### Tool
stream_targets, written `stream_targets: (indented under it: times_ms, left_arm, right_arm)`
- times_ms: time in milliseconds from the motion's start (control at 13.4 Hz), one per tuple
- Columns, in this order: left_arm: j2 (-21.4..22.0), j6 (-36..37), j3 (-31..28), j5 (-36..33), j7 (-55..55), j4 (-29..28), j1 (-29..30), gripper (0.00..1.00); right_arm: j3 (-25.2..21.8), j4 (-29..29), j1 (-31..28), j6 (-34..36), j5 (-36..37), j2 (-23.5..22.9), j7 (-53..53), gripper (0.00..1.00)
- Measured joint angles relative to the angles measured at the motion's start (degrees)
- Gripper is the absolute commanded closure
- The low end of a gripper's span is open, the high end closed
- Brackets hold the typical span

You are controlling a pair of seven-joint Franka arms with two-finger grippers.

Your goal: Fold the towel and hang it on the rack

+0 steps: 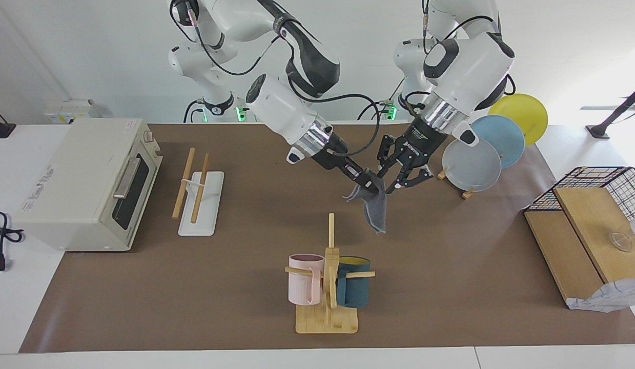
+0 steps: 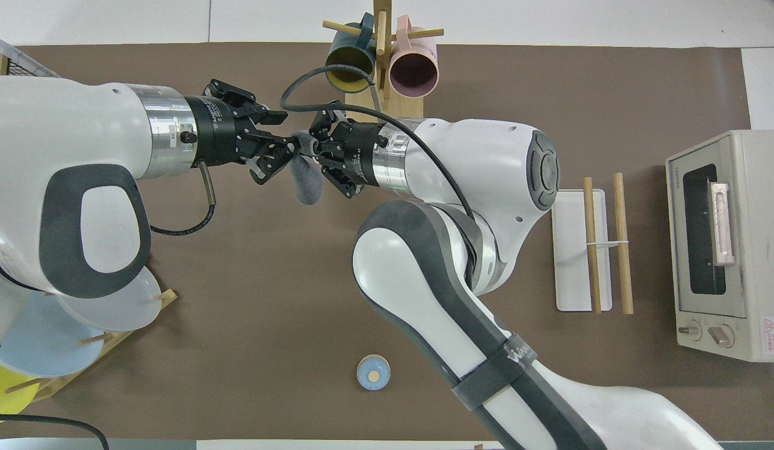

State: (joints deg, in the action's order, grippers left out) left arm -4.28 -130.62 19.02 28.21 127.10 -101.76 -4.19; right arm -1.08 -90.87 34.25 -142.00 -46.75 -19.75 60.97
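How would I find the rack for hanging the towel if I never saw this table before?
Start at the toaster oven at the right arm's end of the table. In front of its door lies the rack. Its two bare wooden rods on a flat white base hold no mugs or plates, unlike the other stands.

The towel (image 1: 376, 209), grey face outward, hangs bunched and narrow in mid-air above the brown table mat. The rack (image 1: 197, 188), two pale wooden rods on a flat white base, sits bare beside the toaster oven (image 1: 86, 182).
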Motion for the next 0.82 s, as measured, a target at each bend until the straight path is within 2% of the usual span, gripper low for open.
stream_targets:
  times_ms: [223,446,669,818]
  left_arm:
    - [0.7,0.0,-0.3,0.0,-4.8,-1.5,0.2,0.00]
    - [2.3,0.0,-0.6,0.0,-12.9,-4.8,1.3,0.00]
    - [3.9,0.3,-0.8,0.0,-21.6,-7.7,3.7,0.00]
    - [4.6,2.0,-0.8,0.0,-31.0,-8.8,5.6,0.00]
  right_arm:
    - [-0.1,0.0,-3.3,12.6,11.0,2.9,-7.6,1.00]
    - [-0.3,-2.0,-9.7,26.2,18.5,6.7,-20.1,1.00]
    - [-0.4,-7.5,-15.4,33.7,22.6,11.6,-30.9,1.00]
    - [-0.5,-12.8,-17.8,35.0,25.8,14.5,-33.0,1.00]
